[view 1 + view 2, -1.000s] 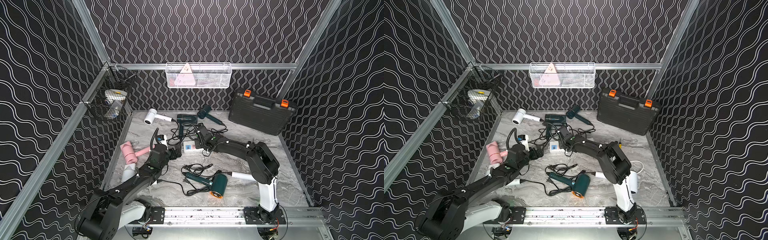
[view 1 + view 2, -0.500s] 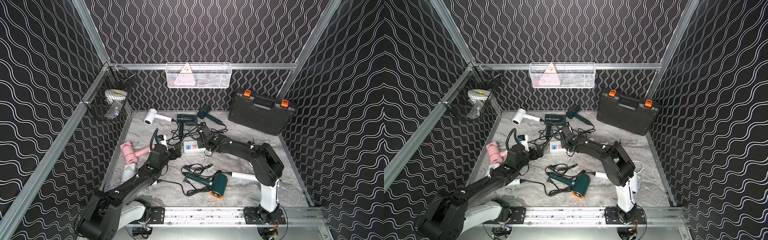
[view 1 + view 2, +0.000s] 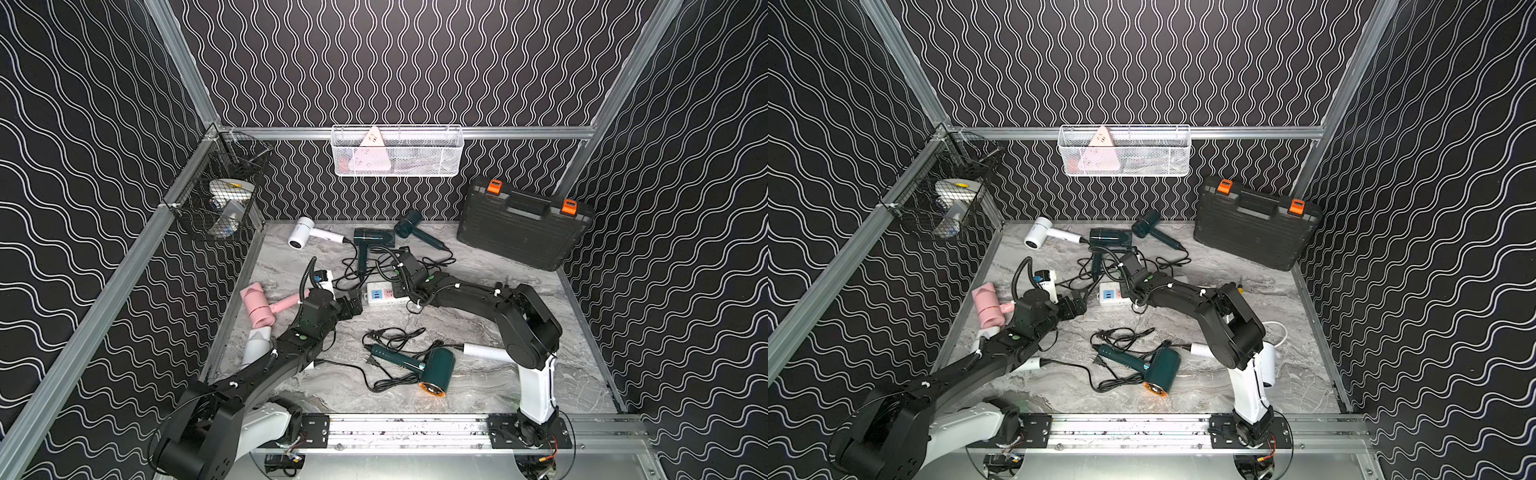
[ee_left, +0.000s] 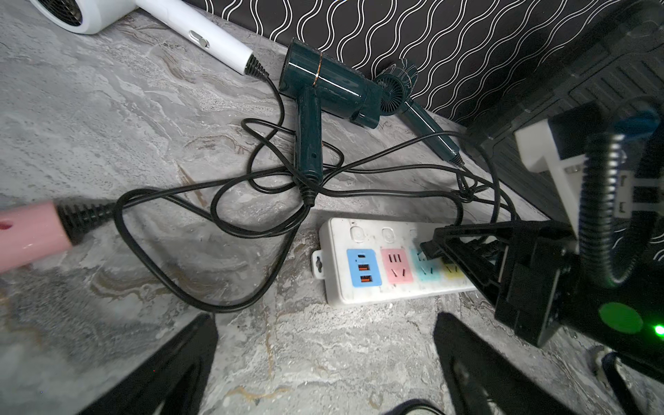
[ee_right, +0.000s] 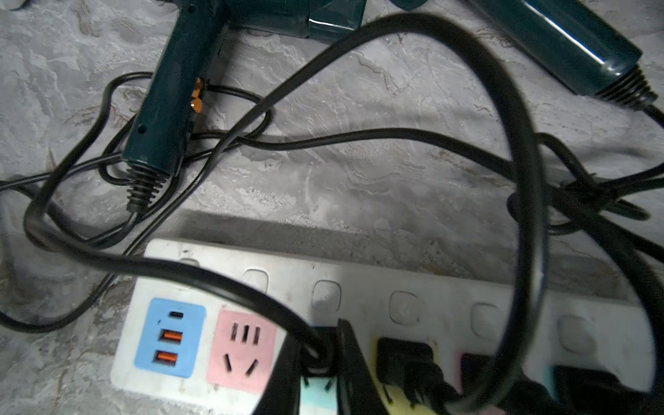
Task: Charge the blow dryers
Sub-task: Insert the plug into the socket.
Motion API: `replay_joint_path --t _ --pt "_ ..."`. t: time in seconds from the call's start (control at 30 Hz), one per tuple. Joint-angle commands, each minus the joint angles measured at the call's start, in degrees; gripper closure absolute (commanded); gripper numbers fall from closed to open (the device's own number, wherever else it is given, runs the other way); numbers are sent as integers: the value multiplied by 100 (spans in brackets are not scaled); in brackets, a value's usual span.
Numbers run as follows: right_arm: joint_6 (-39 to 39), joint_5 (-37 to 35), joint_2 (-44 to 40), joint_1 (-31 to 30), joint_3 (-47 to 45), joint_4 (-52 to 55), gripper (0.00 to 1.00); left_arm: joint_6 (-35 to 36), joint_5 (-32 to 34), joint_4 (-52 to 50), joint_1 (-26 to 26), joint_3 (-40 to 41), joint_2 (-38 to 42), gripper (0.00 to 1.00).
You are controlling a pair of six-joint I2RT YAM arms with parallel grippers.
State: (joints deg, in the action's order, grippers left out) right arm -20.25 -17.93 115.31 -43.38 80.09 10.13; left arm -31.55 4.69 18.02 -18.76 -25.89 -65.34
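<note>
My right gripper (image 5: 319,355) is shut on a black plug (image 5: 325,346) at the teal socket of the white power strip (image 3: 380,295); two slots still show under the plug. Other plugs (image 5: 406,359) sit in the sockets beside it. My left gripper (image 4: 325,319) stands open and empty over bare table just short of the strip's end. Blow dryers lie around: white (image 3: 301,235) and two dark green (image 3: 372,237) (image 3: 409,222) at the back, pink (image 3: 259,305) at the left, dark green (image 3: 436,368) in front, and a white handle (image 3: 486,351) under my right arm.
Black cords (image 4: 251,201) tangle between the strip and the back dryers, and one loops over my right wrist view. A black toolcase (image 3: 523,232) leans at the back right. Wire baskets (image 3: 397,151) (image 3: 224,199) hang on the walls. A loose cord (image 3: 390,336) lies in front.
My right arm's elbow has shifted slightly to the right while its gripper stays at the strip with the plug. The left arm has not moved.
</note>
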Motion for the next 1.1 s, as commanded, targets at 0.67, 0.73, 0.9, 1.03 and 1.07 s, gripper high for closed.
replay_joint_path --t 0.67,0.73,0.9,1.03,1.07 --pt "-155 -126 -219 -210 -1229 -523 100 35 171 66 7 49 108 1" --pt "-179 -149 -228 -241 -1331 -546 100 44 184 66 10 58 135 1" --pt "-282 -166 -288 -277 -1622 -594 100 35 190 59 5 75 170 1" --pt "-389 -140 -242 -277 -1724 -551 100 35 193 45 10 69 180 1" --pt "-432 -115 -213 -277 -1711 -535 100 35 190 39 7 65 187 1"
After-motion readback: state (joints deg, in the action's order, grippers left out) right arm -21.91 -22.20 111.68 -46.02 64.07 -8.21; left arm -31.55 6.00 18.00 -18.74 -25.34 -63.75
